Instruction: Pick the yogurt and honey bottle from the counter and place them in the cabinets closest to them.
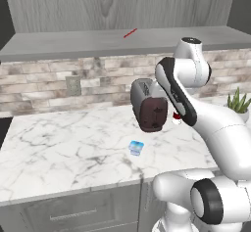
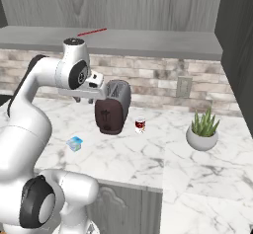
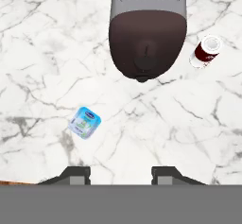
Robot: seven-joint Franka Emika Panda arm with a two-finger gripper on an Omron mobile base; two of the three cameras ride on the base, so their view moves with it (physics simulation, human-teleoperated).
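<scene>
Gripper (image 3: pixel 120 173) nearest, empty, fingers spread wide. Below: yogurt (image 3: pixel 85 122) on counter (image 3: pixel 42 53), apart from toaster (image 3: pixel 147 34) and red-and-white can (image 3: pixel 206 51).

Both base views looked forward and down from behind the arm, left and right, sharing the marble surface (image 1: pixel 59 148), the toaster (image 1: pixel 149 106) and the brick wall (image 1: pixel 39 84). The hand view looked straight down, nearer, over that toaster and the yogurt (image 3: pixel 85 122).
</scene>
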